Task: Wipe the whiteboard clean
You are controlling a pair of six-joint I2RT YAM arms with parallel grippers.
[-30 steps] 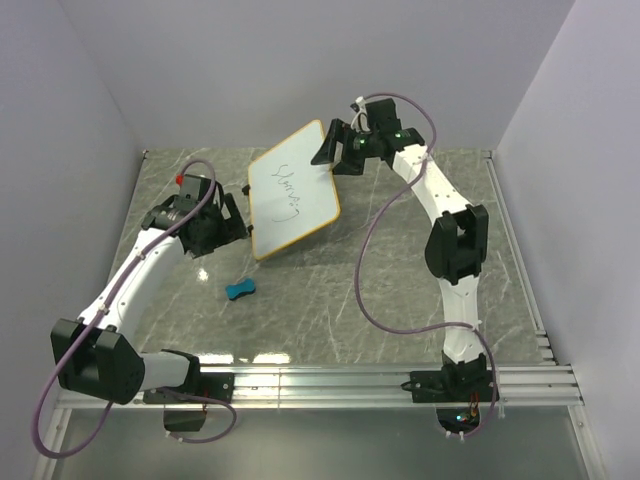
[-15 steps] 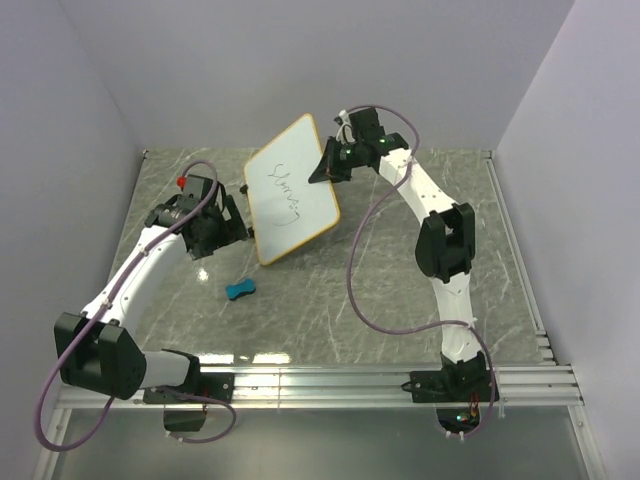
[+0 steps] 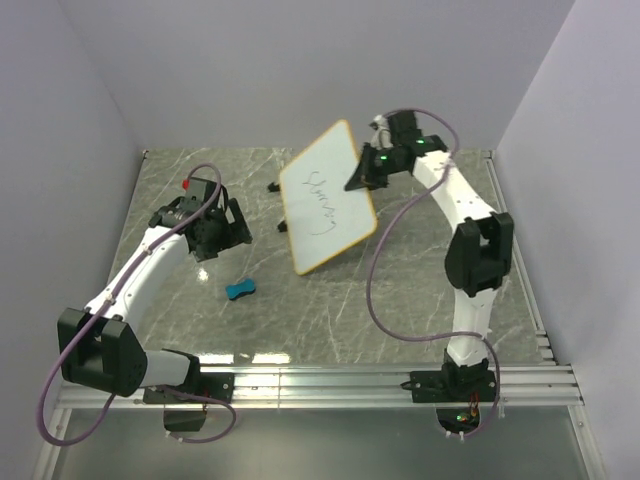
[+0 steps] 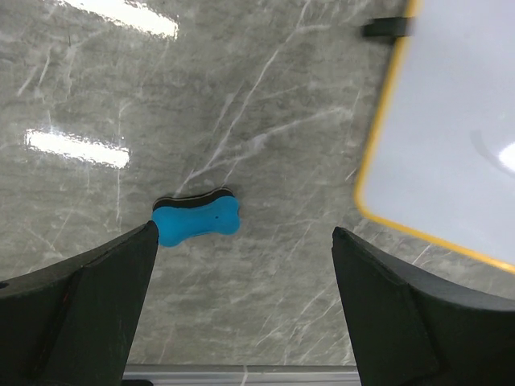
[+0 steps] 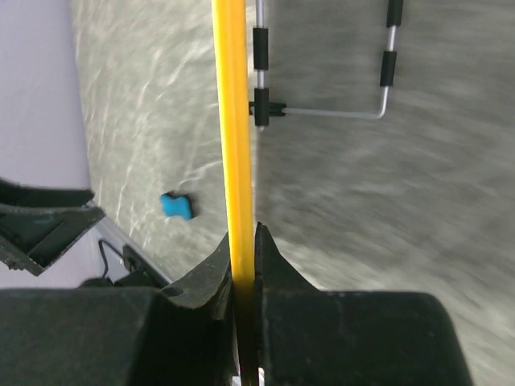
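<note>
- Right gripper [image 5: 241, 239] is clamped on the edge of the flat white, orange-framed whiteboard [image 3: 328, 198] (tilted, black scribbles showing).
- Left gripper [image 4: 244, 241] gapes wide, empty, above the small blue bone-shaped eraser [image 4: 197, 223].

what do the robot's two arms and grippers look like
The left arm and right arm have white links, chunky black joints and a purple cable looping alongside. The left gripper and right gripper are black with wedge-shaped fingers. A red dot marks the left wrist; green lights glow on the right.
</note>
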